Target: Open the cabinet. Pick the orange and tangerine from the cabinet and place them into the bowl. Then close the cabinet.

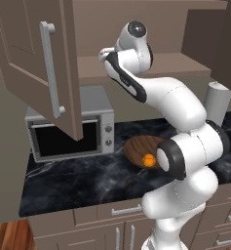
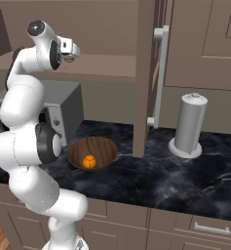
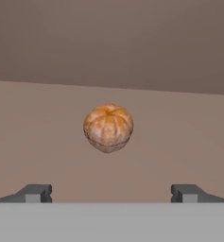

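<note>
Quick headcount — two citrus fruits total: one small orange one (image 1: 148, 160) sitting in the bowl, and one ribbed, segmented-looking one (image 3: 108, 127) on the cabinet shelf (image 3: 170, 142); one wooden bowl (image 2: 100, 146); one microwave (image 1: 95, 129); one grey upright cylinder (image 2: 190, 124) on the worktop (image 2: 185, 180); two cabinet doors swung open, so two long bar handles — one (image 1: 51, 68) on the left door (image 1: 19, 53), one (image 2: 158, 78) on the right door (image 2: 146, 73); one robot arm (image 1: 185, 146) with one end effector (image 3: 111, 193); two finger tips (image 3: 35, 193) on it.
</note>
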Robot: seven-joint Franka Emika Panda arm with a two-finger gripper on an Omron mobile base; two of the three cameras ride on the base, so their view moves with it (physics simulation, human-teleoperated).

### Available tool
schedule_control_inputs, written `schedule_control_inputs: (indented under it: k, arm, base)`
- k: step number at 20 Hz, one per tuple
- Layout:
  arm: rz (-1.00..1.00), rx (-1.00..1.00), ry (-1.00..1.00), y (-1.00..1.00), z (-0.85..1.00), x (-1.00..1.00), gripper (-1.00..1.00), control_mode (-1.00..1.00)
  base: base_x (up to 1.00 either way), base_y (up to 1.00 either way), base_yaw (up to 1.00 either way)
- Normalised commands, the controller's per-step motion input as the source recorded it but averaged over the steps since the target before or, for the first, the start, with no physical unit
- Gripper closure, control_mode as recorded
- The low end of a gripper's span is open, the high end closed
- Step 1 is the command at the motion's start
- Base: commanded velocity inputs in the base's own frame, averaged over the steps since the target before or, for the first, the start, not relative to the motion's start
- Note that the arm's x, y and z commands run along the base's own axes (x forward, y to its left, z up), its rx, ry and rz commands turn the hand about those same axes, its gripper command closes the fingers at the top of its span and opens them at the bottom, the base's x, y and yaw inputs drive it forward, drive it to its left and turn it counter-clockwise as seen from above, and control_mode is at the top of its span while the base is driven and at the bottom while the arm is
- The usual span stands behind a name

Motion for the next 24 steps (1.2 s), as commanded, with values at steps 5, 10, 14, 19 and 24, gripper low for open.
schedule_control_inputs:
  k: [5, 10, 14, 19, 24]
  arm:
    - [-0.01, 0.0, 0.0, 0.08, -0.09, 0.35, -1.0, -1.0]
    - [0.0, 0.0, 0.0, 0.13, -0.09, 0.28, -1.0, -1.0]
    - [0.0, 0.0, 0.0, 0.03, 0.0, 0.29, -1.0, -1.0]
    - [-0.01, 0.0, 0.02, 0.0, 0.0, 0.31, -1.0, -1.0]
    - [-0.01, 0.0, 0.03, 0.0, -0.03, 0.27, -1.0, -1.0]
  base:
    - [0.0, 0.0, 0.0]
    - [0.0, 0.0, 0.0]
    - [0.0, 0.0, 0.0]
    - [0.0, 0.0, 0.0]
    - [0.0, 0.0, 0.0]
